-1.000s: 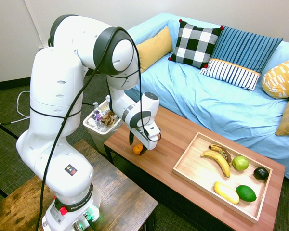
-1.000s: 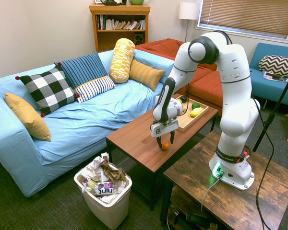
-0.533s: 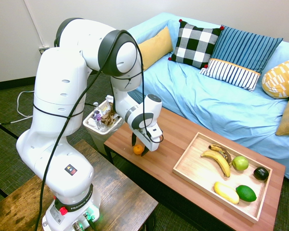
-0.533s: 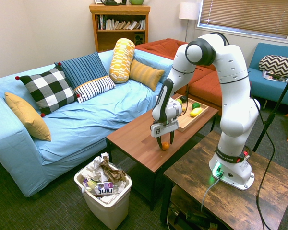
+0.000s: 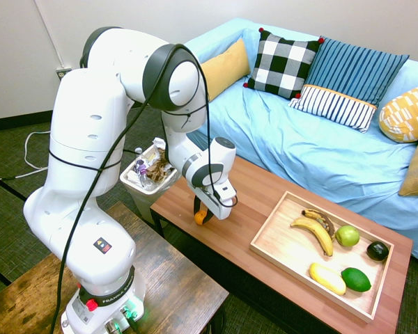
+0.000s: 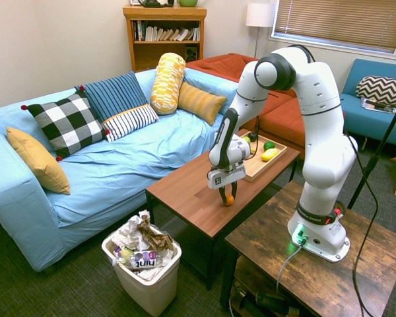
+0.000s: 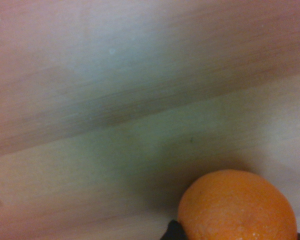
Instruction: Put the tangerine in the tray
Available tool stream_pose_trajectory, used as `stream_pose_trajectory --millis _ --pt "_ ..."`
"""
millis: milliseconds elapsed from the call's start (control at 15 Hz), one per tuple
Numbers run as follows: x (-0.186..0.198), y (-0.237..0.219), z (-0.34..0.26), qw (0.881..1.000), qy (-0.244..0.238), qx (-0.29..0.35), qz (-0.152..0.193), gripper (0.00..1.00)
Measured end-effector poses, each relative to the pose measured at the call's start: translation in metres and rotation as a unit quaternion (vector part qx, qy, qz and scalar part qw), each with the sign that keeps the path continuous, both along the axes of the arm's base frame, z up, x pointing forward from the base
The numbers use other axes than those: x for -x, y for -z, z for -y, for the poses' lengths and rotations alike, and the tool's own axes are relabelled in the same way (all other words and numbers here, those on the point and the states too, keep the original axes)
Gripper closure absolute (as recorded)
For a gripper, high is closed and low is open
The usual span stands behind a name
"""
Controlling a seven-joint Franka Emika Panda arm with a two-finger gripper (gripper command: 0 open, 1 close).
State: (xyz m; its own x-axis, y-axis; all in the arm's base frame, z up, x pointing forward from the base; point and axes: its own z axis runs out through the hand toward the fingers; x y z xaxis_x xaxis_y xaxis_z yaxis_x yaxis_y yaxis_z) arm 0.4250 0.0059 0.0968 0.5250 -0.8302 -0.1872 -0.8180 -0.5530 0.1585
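Note:
The tangerine [image 5: 200, 217] [image 6: 229, 199] is a small orange fruit near the coffee table's [image 5: 258, 193] corner closest to the arm. My gripper [image 5: 202, 218] [image 6: 229, 198] points straight down over it, and its fingers are shut on the tangerine from both sides. The fruit looks to be resting on the tabletop or just above it. In the wrist view the tangerine [image 7: 237, 206] fills the lower right over blurred wood. The tray [image 5: 277, 241] [image 6: 256, 168], light wood with a low rim, lies at the far end of the same table.
In the tray lie bananas [image 5: 315, 228], a green apple [image 5: 347, 236], a dark avocado [image 5: 377, 250], a lime [image 5: 356, 279] and a yellow lemon-shaped fruit [image 5: 327, 277]. A white waste bin [image 5: 148, 178] [image 6: 144, 263] full of rubbish stands off the table's end. The blue sofa [image 5: 313, 146] runs behind.
The gripper came down a little around the tangerine, and its fingers went from wide open to shut on the fruit.

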Motion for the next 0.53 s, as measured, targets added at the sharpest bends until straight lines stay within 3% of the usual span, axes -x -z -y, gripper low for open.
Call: stream_pose_trajectory --millis 267,533 --pt "-0.035 -0.055 0.021 0.999 0.013 0.010 0.038 1.00" --pt "-0.072 -0.119 0.093 0.992 0.079 0.028 0.096 1.00"
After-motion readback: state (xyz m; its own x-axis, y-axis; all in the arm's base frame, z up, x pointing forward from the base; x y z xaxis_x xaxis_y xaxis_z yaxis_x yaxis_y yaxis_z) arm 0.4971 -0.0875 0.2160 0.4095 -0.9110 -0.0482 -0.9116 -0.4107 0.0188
